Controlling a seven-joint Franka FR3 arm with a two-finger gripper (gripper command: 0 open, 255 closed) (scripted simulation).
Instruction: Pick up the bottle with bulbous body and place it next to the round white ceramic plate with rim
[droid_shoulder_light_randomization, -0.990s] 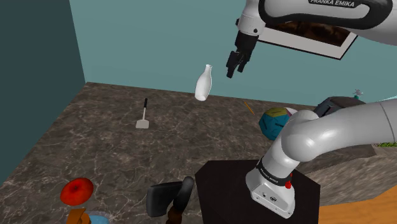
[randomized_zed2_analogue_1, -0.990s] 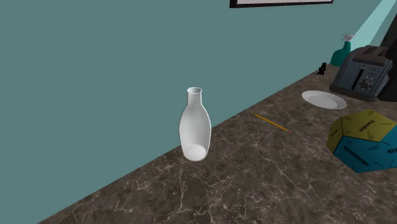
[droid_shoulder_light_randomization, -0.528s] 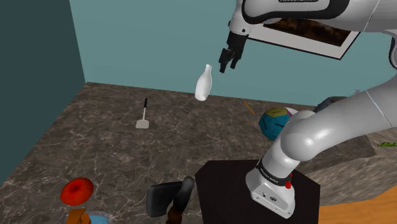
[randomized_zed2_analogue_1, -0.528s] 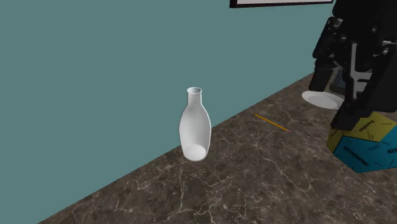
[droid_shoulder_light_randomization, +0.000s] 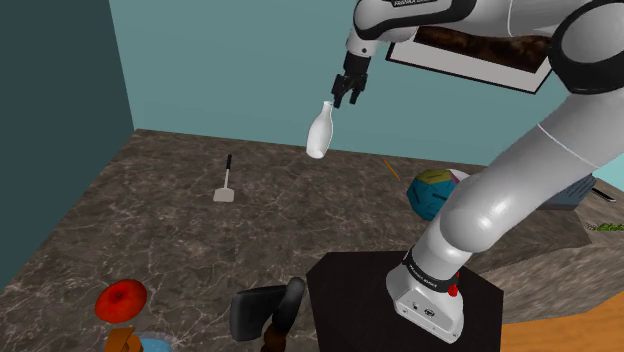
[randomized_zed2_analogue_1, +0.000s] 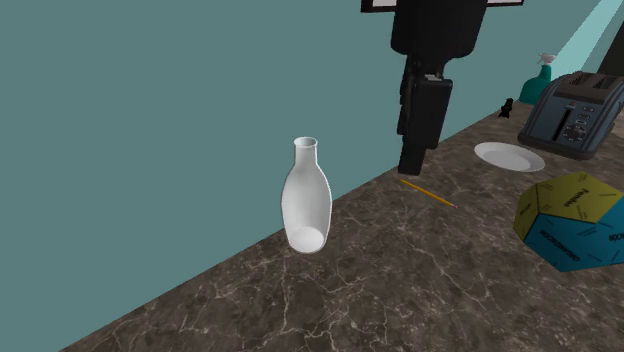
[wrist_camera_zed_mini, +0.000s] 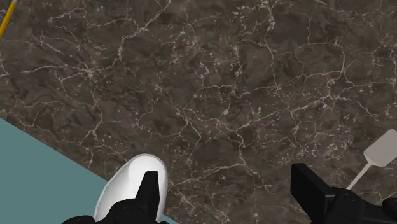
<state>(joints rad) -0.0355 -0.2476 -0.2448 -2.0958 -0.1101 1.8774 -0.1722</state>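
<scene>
A white bottle (droid_shoulder_light_randomization: 318, 132) with a bulbous body and narrow neck stands upright on the dark marble counter, close to the teal wall (randomized_zed2_analogue_1: 150, 120). My black gripper (droid_shoulder_light_randomization: 346, 98) hangs open in the air just above the bottle's neck, to its right in the shoulder view. In the second exterior view the gripper (randomized_zed2_analogue_1: 413, 165) hangs between the bottle (randomized_zed2_analogue_1: 305, 200) and the round white plate (randomized_zed2_analogue_1: 509, 156), which lies flat further along the wall. In the wrist view the bottle (wrist_camera_zed_mini: 130, 188) lies beside one finger, outside the gap of the gripper (wrist_camera_zed_mini: 224, 173). Nothing is held.
A yellow pencil (randomized_zed2_analogue_1: 427, 192) lies between bottle and plate. A blue-and-yellow many-sided ball (randomized_zed2_analogue_1: 567, 218) sits near the plate, with a dark toaster (randomized_zed2_analogue_1: 573, 112) behind it. A spatula (droid_shoulder_light_randomization: 227, 185) lies left of the bottle in the shoulder view. A red object (droid_shoulder_light_randomization: 121, 298) is near the front.
The gripper has moved left in the shoulder view, from well right of the bottle to just above its neck, staying open. The bottle has not moved.
</scene>
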